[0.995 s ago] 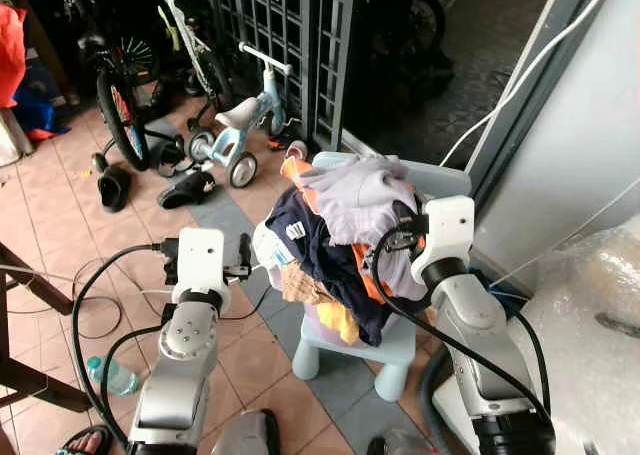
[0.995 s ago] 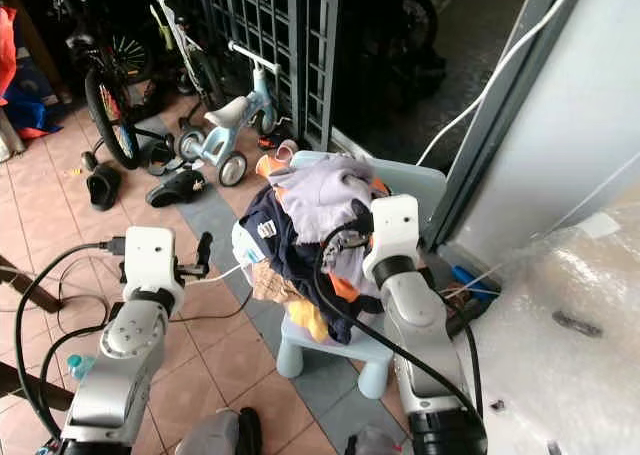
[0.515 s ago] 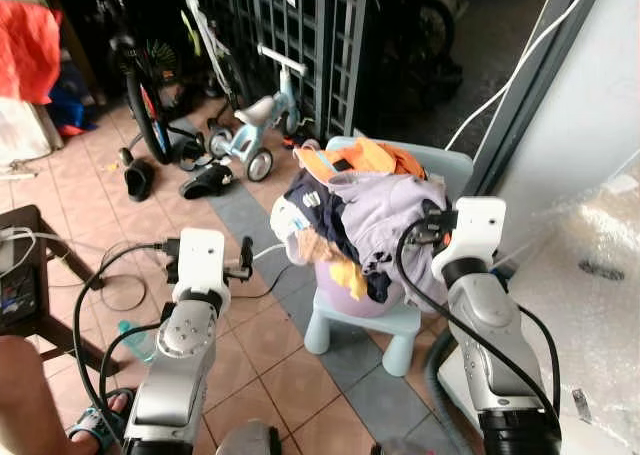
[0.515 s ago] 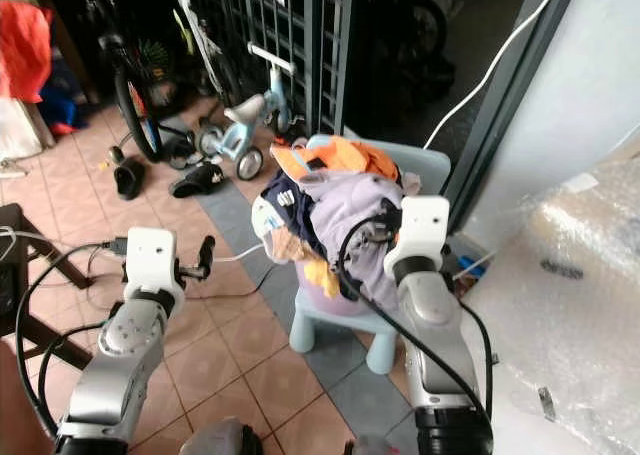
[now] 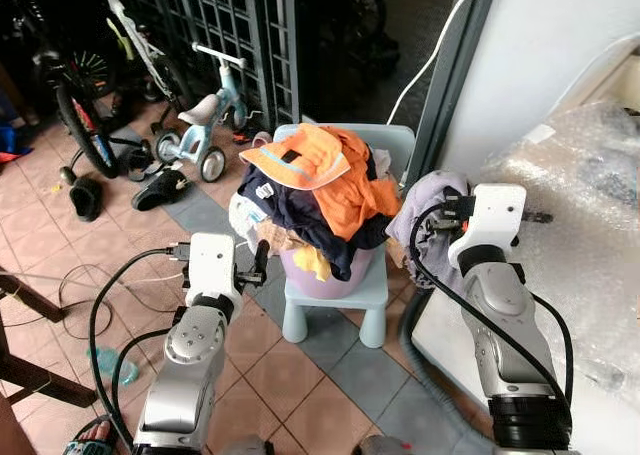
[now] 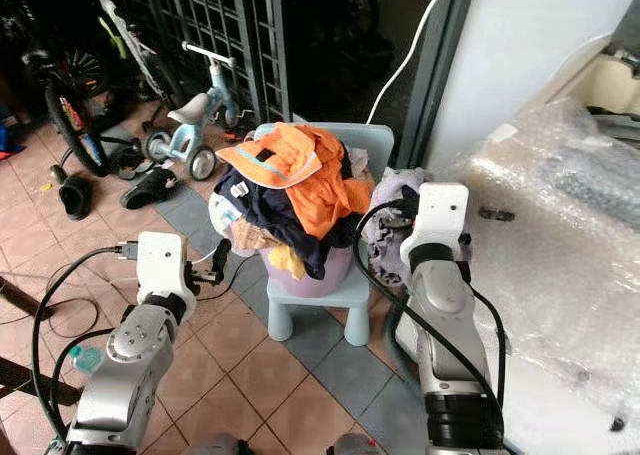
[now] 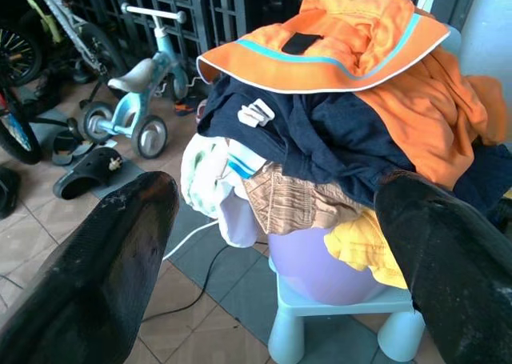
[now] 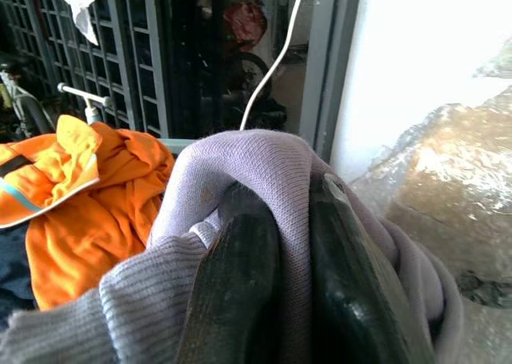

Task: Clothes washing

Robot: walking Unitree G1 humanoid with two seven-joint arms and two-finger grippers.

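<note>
Now the soft lilac knit top [image 5: 432, 210] is off the pile, pinched tight by the right gripper [image 8: 280, 252]. Left gripper [image 7: 272, 244] gapes wide, empty, facing the heaped purple basket [image 5: 330, 275].

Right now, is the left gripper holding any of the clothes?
No. The left gripper hangs open short of the pile of clothes, its fingers touching nothing.
</note>
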